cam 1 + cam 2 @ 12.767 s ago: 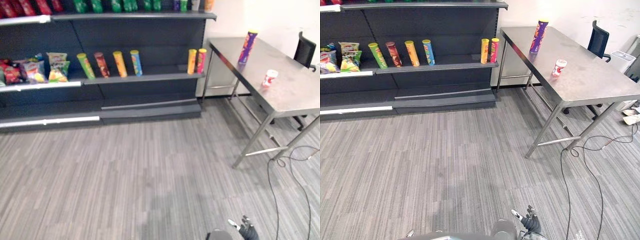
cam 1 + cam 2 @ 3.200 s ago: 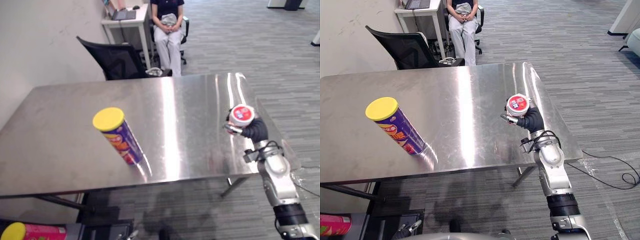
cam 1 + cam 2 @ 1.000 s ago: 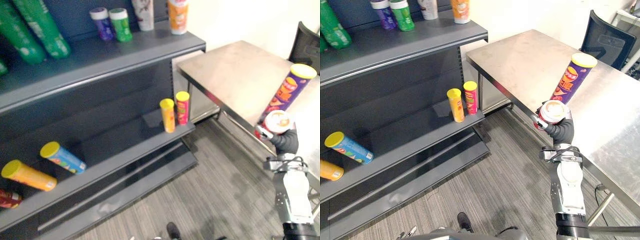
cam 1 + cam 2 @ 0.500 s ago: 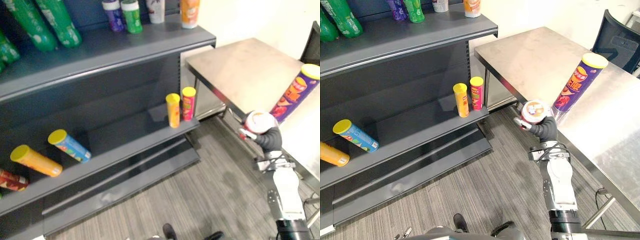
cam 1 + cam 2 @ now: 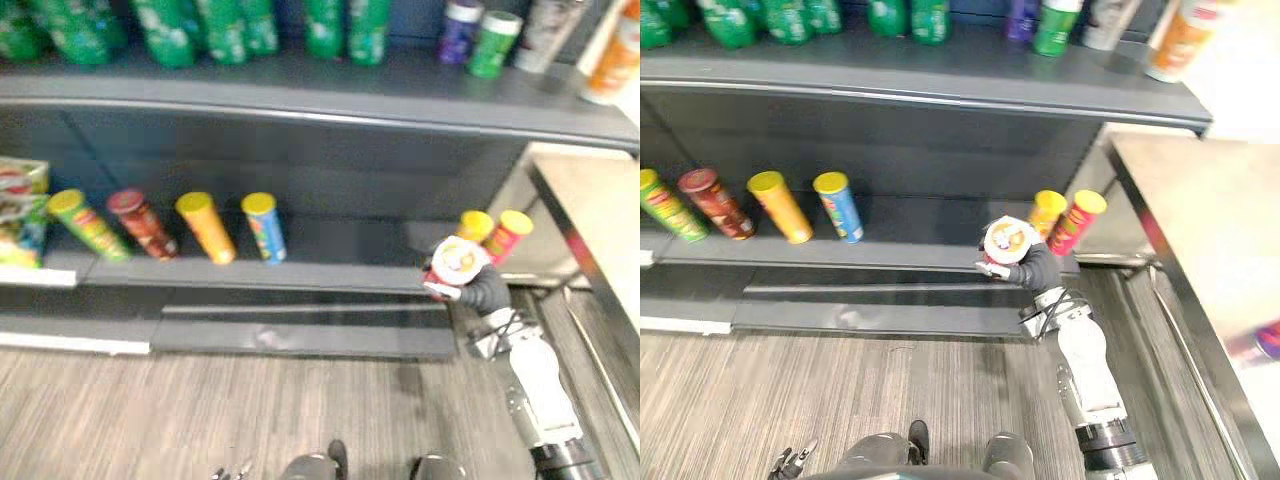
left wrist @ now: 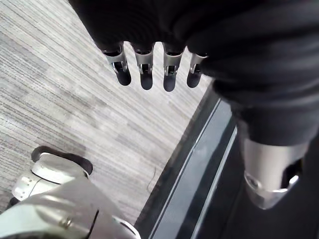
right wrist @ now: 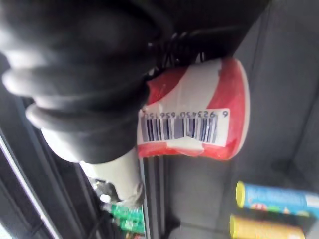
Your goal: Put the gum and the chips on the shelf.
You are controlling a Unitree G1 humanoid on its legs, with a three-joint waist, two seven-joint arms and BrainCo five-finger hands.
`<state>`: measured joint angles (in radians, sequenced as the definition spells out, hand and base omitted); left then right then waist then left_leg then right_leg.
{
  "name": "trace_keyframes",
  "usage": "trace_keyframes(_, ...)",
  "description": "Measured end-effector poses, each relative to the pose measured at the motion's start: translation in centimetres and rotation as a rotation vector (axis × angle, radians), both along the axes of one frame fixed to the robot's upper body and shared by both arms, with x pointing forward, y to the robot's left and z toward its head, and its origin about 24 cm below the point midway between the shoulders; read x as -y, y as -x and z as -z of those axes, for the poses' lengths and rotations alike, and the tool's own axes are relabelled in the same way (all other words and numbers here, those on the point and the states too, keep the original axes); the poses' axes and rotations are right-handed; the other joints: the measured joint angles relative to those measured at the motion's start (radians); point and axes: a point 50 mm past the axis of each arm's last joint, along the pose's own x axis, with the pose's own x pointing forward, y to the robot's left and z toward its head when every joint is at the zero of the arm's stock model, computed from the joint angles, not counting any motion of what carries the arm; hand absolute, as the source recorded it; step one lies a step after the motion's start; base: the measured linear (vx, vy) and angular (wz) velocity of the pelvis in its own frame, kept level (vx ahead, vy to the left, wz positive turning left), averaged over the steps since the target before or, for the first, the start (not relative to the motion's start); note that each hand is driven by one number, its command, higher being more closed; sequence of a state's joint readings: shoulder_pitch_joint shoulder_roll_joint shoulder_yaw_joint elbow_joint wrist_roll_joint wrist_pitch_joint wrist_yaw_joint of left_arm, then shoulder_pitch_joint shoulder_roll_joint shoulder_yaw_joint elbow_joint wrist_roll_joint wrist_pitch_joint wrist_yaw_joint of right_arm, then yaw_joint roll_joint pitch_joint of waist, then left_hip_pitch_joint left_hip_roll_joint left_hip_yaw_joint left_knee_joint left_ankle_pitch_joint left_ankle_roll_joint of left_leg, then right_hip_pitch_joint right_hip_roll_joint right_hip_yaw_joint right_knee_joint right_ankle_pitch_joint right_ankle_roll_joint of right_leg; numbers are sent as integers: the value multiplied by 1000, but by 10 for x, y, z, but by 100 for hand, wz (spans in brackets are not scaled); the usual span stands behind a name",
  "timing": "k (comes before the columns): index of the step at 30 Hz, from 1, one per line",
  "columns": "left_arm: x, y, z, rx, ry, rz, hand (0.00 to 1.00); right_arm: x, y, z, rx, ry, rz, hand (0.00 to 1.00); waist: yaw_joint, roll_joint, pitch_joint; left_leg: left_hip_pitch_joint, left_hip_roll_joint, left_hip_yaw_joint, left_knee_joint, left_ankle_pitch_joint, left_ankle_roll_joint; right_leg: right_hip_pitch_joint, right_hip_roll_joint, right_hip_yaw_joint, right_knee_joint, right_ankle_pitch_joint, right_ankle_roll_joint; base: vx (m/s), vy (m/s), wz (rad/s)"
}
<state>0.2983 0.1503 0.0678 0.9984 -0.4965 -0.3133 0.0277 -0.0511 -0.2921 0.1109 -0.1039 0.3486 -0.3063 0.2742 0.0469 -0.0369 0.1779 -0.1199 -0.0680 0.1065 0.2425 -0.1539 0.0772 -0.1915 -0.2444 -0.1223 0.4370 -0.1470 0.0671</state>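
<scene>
The fingers (image 5: pixel 990 268) of your right hand (image 5: pixel 1036 268) are curled round the gum tub (image 5: pixel 1008 240), which rides in the air with its lid toward the head camera, just right of centre in the frame and in front of the middle shelf (image 5: pixel 890 262). The likeliest trouble sits right beside it. The yellow can (image 5: pixel 1045 212) and the red can (image 5: pixel 1076 220) stand just to the tub's right, and a push straight in with any drift that way could tip them. A low approach could also catch the tub's base on the shelf's front lip and lever it out of the hold. The wrist view shows the tub sideways against the dark cover, but only because that view is turned; the tub is upright. The purple chips can (image 5: pixel 1262 343) is a blur low at the right edge, apparently on the counter (image 5: pixel 1200 200), so that half of the task is not yet begun. Your left hand (image 6: pixel 144 72) hangs with straight, relaxed fingers over the floor (image 6: pixel 75 99). Compared with half a second ago, the camera has swung to face the shelf squarely, so most of the shift is the view's own. Even so, the tub was then close to the counter's edge and the purple can, and it is now by the yellow can. Well before that it stood on the counter.
</scene>
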Motion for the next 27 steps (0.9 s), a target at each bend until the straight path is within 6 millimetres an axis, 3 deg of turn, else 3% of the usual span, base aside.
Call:
trace_keyframes(2,-3,1,0,-9,-7,3,0,-3,1,-1,5,-28,-17,100,2,6,1,1,-4,-33,8,-11,-10,5,17,-1,-52,9,12,80,-88,49)
trace_keyframes(4,-6,2,-1,-9,-12,-17,0,-2,1,-4,22,-62,-19,100,11,-6,-5,-5,-3,-46,12,-22,-29,11,40,-9,-143,43,10,116,-157,19)
trace_keyframes(5,-5,1,0,-9,-8,-20,0,-1,1,-5,26,-69,-19,100,9,-6,-5,-12,-1,-55,20,-26,-36,23,45,-11,-163,61,30,102,-169,13)
trace_keyframes(6,-1,-1,1,-5,5,-19,0,0,0,-6,29,-89,-21,100,2,6,-2,-21,20,-63,30,-33,-47,41,68,-28,-198,72,33,110,-169,9)
trace_keyframes(10,7,-1,4,-10,29,-24,0,-1,-3,-9,39,-99,-28,100,-13,23,-3,-21,70,-60,-11,-21,-80,40,116,-39,-244,85,13,125,-164,-7)
trace_keyframes(14,10,-3,4,-3,43,-28,0,2,-4,-3,26,-108,4,100,-24,23,-3,28,81,-39,-70,2,-112,55,122,-42,-251,85,12,105,-82,-5)
trace_keyframes(27,8,-4,4,-6,21,-30,0,-2,-5,24,-94,-81,67,100,-46,6,-21,73,84,19,-168,40,-110,80,119,-39,-295,103,19,-6,1,-1)
